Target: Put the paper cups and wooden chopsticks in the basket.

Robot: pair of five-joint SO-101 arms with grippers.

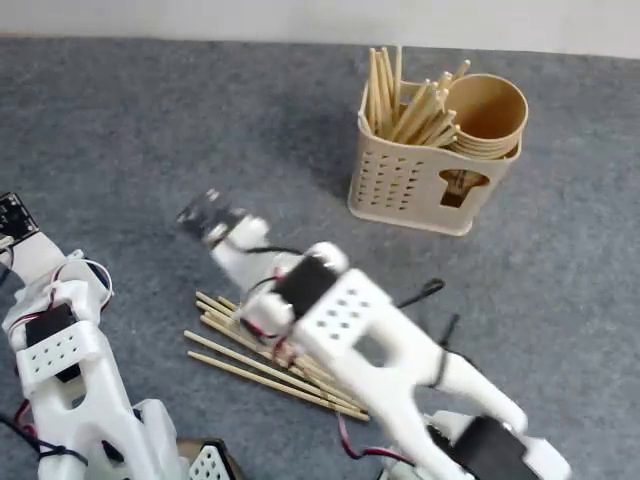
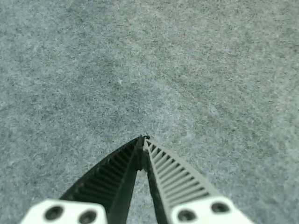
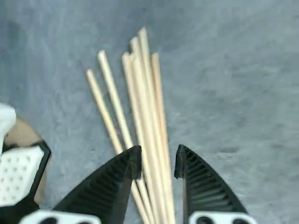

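Black right hand (image 3: pixel 158 161) is held open, nothing gripped, with the loose wooden chopsticks (image 3: pixel 140 102) lined up between its jaws on the tabletop (image 3: pixel 233 70). Pickup step, it's judged: lowering and closing is called for next. Left hand (image 2: pixel 144 139) is closed on nothing. The basket (image 1: pixel 400 190), paper cups (image 1: pixel 487 110) inside, is set well apart.

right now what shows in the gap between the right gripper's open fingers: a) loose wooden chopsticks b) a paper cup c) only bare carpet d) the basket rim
A: in the right wrist view the right gripper is open, and the bundle of loose wooden chopsticks runs through the gap between its fingertips.
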